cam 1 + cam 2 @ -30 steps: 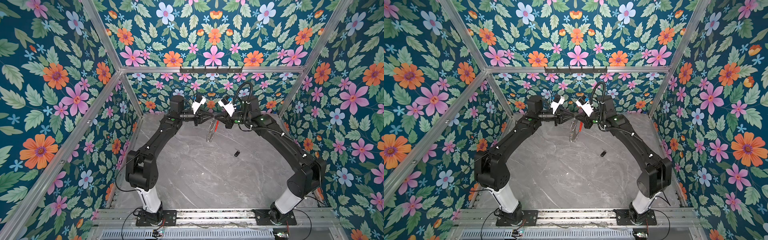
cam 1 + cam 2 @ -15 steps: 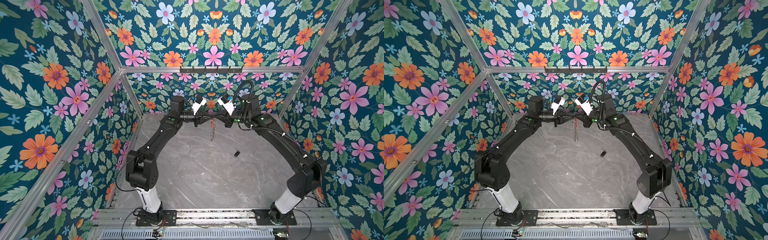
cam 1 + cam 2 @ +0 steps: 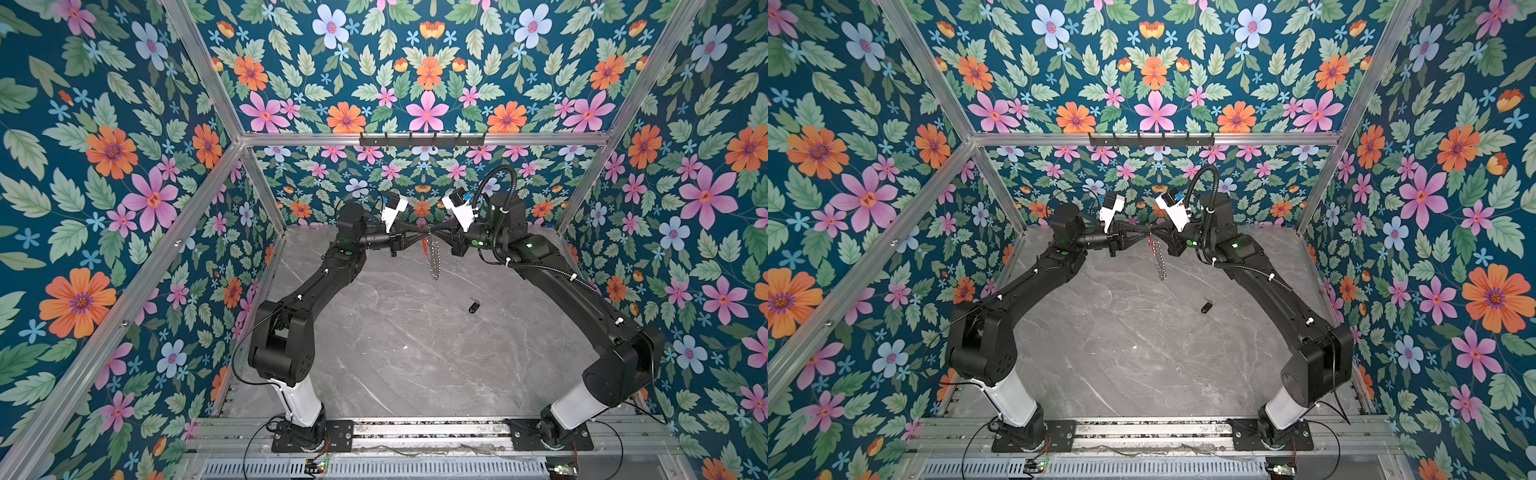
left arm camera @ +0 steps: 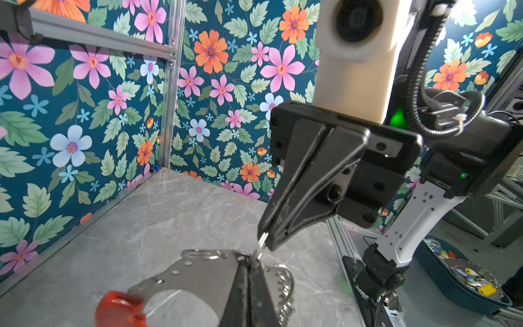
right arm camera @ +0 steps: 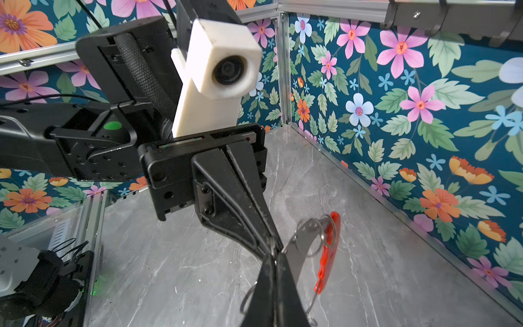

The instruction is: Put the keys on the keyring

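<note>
Nearest, base rail (image 3: 415, 428): aluminium, at the front edge; carries both arm pedestals.
table (image 3: 395, 365): grey marble-pattern top, bounded by floral walls.
key fob (image 3: 473, 307) (image 3: 1205, 307): small, black and oblong. It lies flat on the table right of centre, well apart from both grippers and nearer the front than the keyring.
keyring (image 3: 434, 259) (image 3: 1159, 262): held in the air above the rear half of the table, between the two gripper tips. Its fringe of steel loops hangs downward.
red bar (image 3: 424, 246) (image 5: 328, 249): fixed along one arc of the keyring, just beside the grip point.
left gripper (image 3: 420, 234) (image 5: 276, 247): fingers pressed together on the flat metal plate (image 4: 198, 277) of the keyring. It points toward the right gripper.
right gripper (image 3: 437, 233) (image 4: 264, 239): fingers pinched tight on a small steel loop (image 4: 261, 245) at the keyring's edge. Its tips are nearly touching the left gripper's tips.
hook rack (image 3: 422, 140): black, mounted on the rear frame bar above and behind both grippers.
</note>
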`<control>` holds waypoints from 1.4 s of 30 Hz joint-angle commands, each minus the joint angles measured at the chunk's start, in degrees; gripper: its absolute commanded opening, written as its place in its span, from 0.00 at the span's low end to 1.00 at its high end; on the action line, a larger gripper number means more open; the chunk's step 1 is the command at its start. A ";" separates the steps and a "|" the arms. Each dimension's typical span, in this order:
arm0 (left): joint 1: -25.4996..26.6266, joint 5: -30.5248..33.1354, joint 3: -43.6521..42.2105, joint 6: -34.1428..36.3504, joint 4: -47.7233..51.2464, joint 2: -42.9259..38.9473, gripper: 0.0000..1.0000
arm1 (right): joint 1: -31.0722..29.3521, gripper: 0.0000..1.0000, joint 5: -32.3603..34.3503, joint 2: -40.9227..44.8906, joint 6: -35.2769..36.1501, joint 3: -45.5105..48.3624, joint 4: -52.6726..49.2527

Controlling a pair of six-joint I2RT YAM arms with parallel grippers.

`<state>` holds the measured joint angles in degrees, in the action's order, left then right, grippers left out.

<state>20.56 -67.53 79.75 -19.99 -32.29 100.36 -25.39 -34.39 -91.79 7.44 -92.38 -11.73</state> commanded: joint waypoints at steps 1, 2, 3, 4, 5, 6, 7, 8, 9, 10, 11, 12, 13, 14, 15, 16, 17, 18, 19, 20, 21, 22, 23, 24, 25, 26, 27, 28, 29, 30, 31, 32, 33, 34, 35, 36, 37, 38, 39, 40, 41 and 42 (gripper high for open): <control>-1.17 3.13 0.06 -2.91 -4.69 -0.41 0.03 | 0.12 0.00 -2.02 0.30 -0.48 -0.68 4.15; -1.31 2.87 0.07 -2.87 -4.71 -0.58 0.09 | 0.17 0.00 -2.57 0.22 -0.13 -0.85 3.69; -1.42 2.61 0.08 -2.75 -4.76 -0.76 0.17 | 0.19 0.00 -2.90 0.12 0.04 -1.09 3.27; -1.48 2.41 0.23 -2.53 -4.75 -0.99 0.26 | 0.17 0.00 -3.34 -0.01 0.16 -1.30 2.89; -1.49 2.14 0.30 -2.20 -4.80 -1.19 0.30 | 0.17 0.00 -3.71 -0.06 0.33 -1.40 2.68; -1.65 1.68 0.39 -1.72 -4.80 -1.41 0.32 | 0.18 0.00 -4.05 -0.15 0.46 -1.49 2.53; -1.72 1.33 0.57 -1.40 -4.64 -1.56 0.33 | 0.16 0.00 -4.38 -0.23 0.47 -1.49 2.49; -1.80 1.11 0.82 -1.20 -4.39 -1.57 0.33 | 0.21 0.00 -4.67 -0.30 0.47 -1.44 2.48; -1.88 0.68 1.28 -1.05 -4.07 -1.48 0.33 | 0.16 0.00 -5.11 -0.36 0.47 -1.57 2.28; -1.93 0.07 1.82 -0.96 -3.71 -1.24 0.32 | 0.21 0.00 -5.60 -0.45 0.40 -1.73 2.16; -1.99 -0.57 2.23 -0.94 -3.42 -1.05 0.30 | 0.19 0.00 -6.08 -0.50 0.38 -1.83 1.94; -2.01 -1.30 2.76 -0.98 -3.16 -0.80 0.28 | 0.16 0.00 -6.50 -0.58 0.37 -2.00 1.76; -2.01 -2.05 3.24 -1.05 -2.87 -0.52 0.27 | 0.17 0.00 -6.86 -0.67 0.38 -2.18 1.51; -1.95 -2.66 3.60 -1.35 -2.86 -0.32 0.26 | 0.18 0.00 -6.92 -0.67 0.38 -2.27 1.37; -1.90 -3.42 3.84 -1.67 -2.84 -0.17 0.26 | 0.17 0.00 -6.92 -0.72 0.46 -2.32 1.38; -1.88 -3.95 4.01 -1.96 -2.86 -0.03 0.27 | 0.20 0.00 -6.83 -0.76 0.55 -2.37 1.27; -1.85 -4.15 4.01 -2.15 -2.82 0.01 0.27 | 0.16 0.00 -6.74 -0.76 0.63 -2.43 1.27; -1.92 -4.35 3.86 -2.29 -2.86 0.02 0.28 | 0.16 0.00 -6.74 -0.84 0.63 -2.54 1.19; -1.92 -4.64 3.84 -2.26 -2.86 -0.03 0.29 | 0.17 0.00 -6.74 -0.93 0.64 -2.75 1.18; -1.82 -4.79 3.71 -2.38 -2.86 -0.07 0.30 | 0.24 0.00 -6.74 -1.02 0.69 -2.86 1.09; -1.84 -4.91 3.57 -2.34 -2.81 -0.16 0.30 | 0.16 0.00 -6.81 -1.18 0.66 -3.06 1.11; -1.83 -5.20 3.42 -2.42 -2.78 -0.16 0.31 | 0.19 0.00 -6.89 -1.29 0.60 -3.22 1.10; -1.81 -5.39 3.40 -2.45 -2.76 -0.16 0.31 | 0.17 0.00 -7.06 -1.42 0.51 -3.28 1.17; -1.84 -5.46 3.37 -2.49 -2.68 -0.14 0.31 | 0.17 0.00 -7.18 -1.53 0.39 -3.50 1.18; -1.70 -5.63 3.40 -2.51 -2.62 -0.08 0.31 | 0.12 0.00 -7.35 -1.63 0.38 -3.62 1.18; -1.67 -5.68 3.39 -2.56 -2.63 -0.07 0.31 | 0.16 0.00 -7.51 -1.78 0.31 -3.84 1.18; -1.71 -5.79 3.40 -2.60 -2.67 -0.07 0.31 | 0.12 0.00 -7.68 -1.96 0.21 -4.08 1.04; -1.75 -5.81 3.47 -2.60 -2.67 -0.15 0.31 | 0.09 0.00 -7.71 -2.14 0.20 -4.24 0.77; -1.78 -5.84 3.44 -2.60 -2.61 -0.15 0.32 | 0.14 0.00 -7.72 -2.31 0.28 -4.45 0.55; -1.90 -5.77 3.51 -2.58 -2.56 -0.24 0.33 | 0.14 0.00 -7.62 -2.43 0.36 -4.41 0.42; -2.05 -5.65 3.64 -2.60 -2.44 -0.33 0.33 | 0.16 0.00 -7.49 -2.34 0.46 -4.23 0.19; -2.23 -5.37 3.74 -2.60 -2.35 -0.42 0.34 | 0.13 0.00 -7.30 -2.32 0.70 -4.15 0.00; -2.48 -5.02 3.74 -2.56 -2.34 -0.49 0.35 | 0.10 0.00 -7.11 -2.24 1.02 -3.88 -0.32; -2.74 -4.67 3.72 -2.45 -2.26 -0.51 0.35 | 0.13 0.00 -6.96 -2.12 1.22 -3.63 -0.57; -2.87 -4.39 3.71 -2.39 -2.12 -0.57 0.36 | 0.08 0.00 -6.92 -2.00 1.41 -3.35 -0.74; -3.05 -4.13 3.74 -2.26 -2.14 -0.57 0.36 | 0.14 0.00 -6.75 -1.85 1.51 -3.10 -0.79; -3.14 -4.06 3.81 -2.25 -2.16 -0.62 0.36 | 0.11 0.00 -6.59 -1.68 1.65 -2.83 -0.76; -3.13 -3.95 3.84 -2.22 -2.08 -0.68 0.36 | 0.14 0.00 -6.48 -1.64 1.78 -2.64 -0.84; -3.12 -3.93 3.84 -2.25 -2.07 -0.71 0.36 | 0.14 0.00 -6.39 -1.48 1.79 -2.62 -0.85; -3.14 -3.93 3.83 -2.25 -2.07 -0.77 0.36 | 0.12 0.00 -6.30 -1.52 1.83 -2.70 -0.84; -3.06 -3.93 3.76 -2.33 -2.03 -0.78 0.36 | 0.16 0.00 -6.29 -1.54 1.95 -2.78 -0.84; -3.01 -3.93 3.77 -2.42 -1.94 -0.75 0.36 | 0.12 0.00 -6.30 -1.59 1.92 -3.00 -0.75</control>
<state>17.50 -71.22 83.31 -22.48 -32.99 100.05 -25.21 -40.58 -94.02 7.97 -94.91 -13.91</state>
